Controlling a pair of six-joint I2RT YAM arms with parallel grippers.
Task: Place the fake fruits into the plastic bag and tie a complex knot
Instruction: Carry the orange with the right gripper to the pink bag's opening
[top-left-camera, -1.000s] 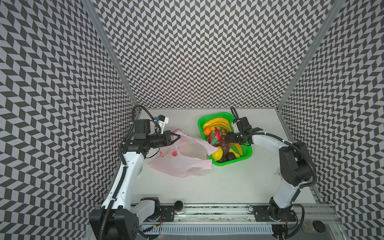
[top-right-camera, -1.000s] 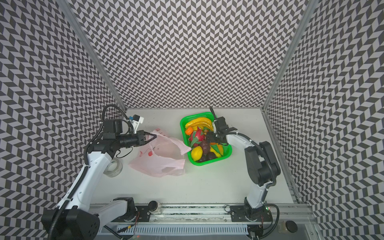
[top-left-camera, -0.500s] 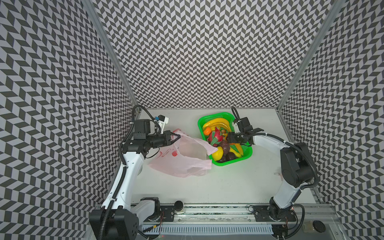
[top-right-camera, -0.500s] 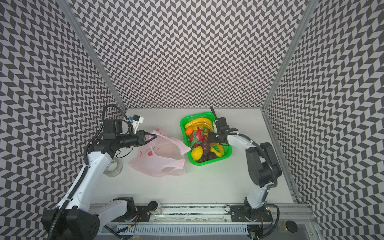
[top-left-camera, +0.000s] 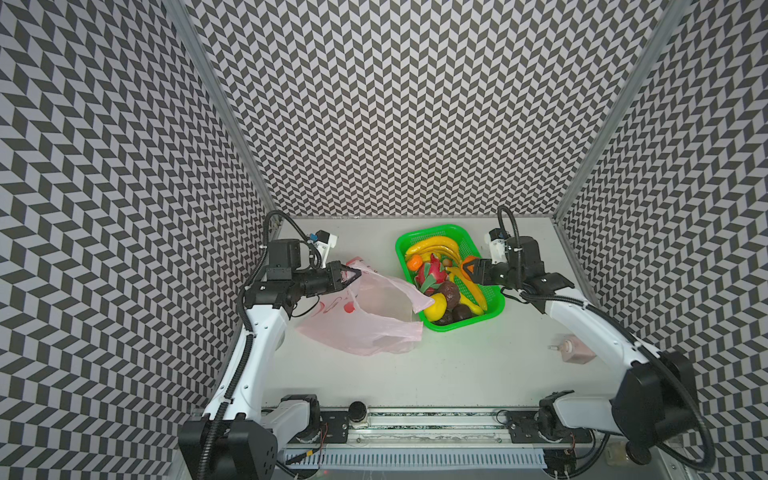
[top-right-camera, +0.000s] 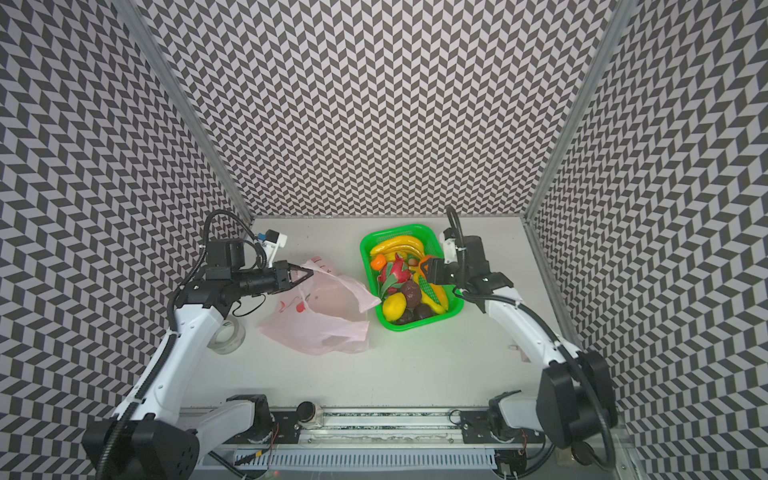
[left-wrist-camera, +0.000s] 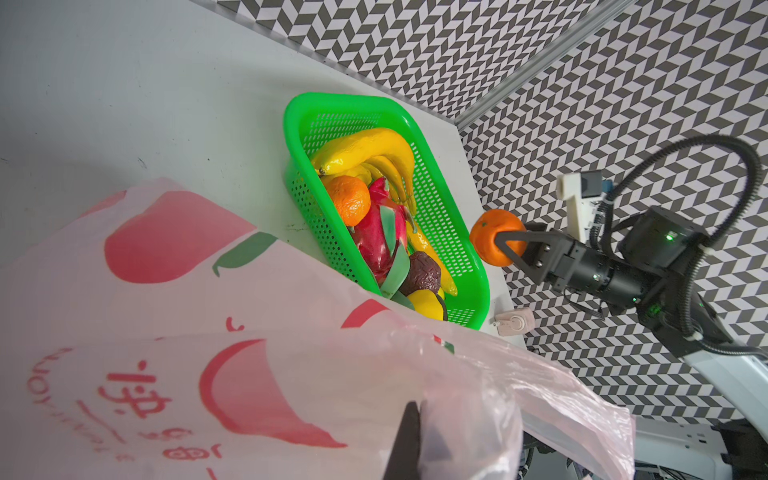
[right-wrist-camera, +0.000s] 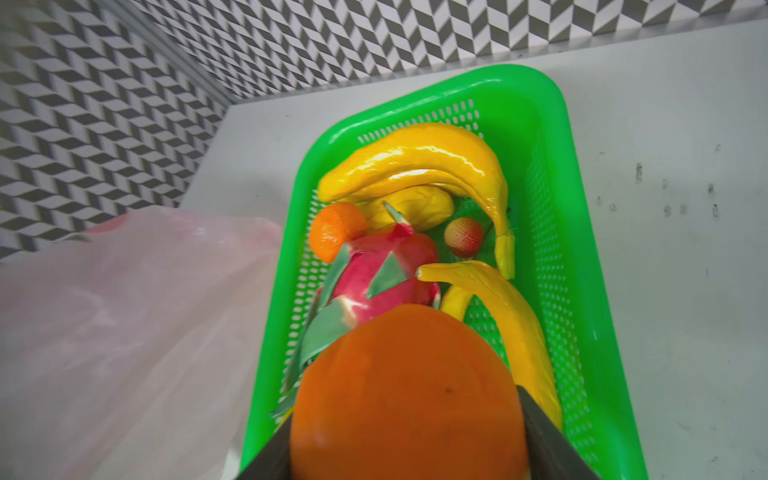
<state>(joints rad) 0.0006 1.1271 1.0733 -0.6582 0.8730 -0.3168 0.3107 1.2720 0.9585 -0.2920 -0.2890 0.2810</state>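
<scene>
Right gripper grips an orange above the green basket near the table's far edge. Left gripper, pinched shut, holds up the mouth of the adjacent plastic bag. Advisable: release well inside.

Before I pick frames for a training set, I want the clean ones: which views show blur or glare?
Right wrist view: the held orange fills the foreground, soft, and the plastic bag is blurred; glare streaks on the bananas. Left wrist view: green basket sharp, evenly lit. Both top views: sharp, even light, faint shadows on the table.
</scene>
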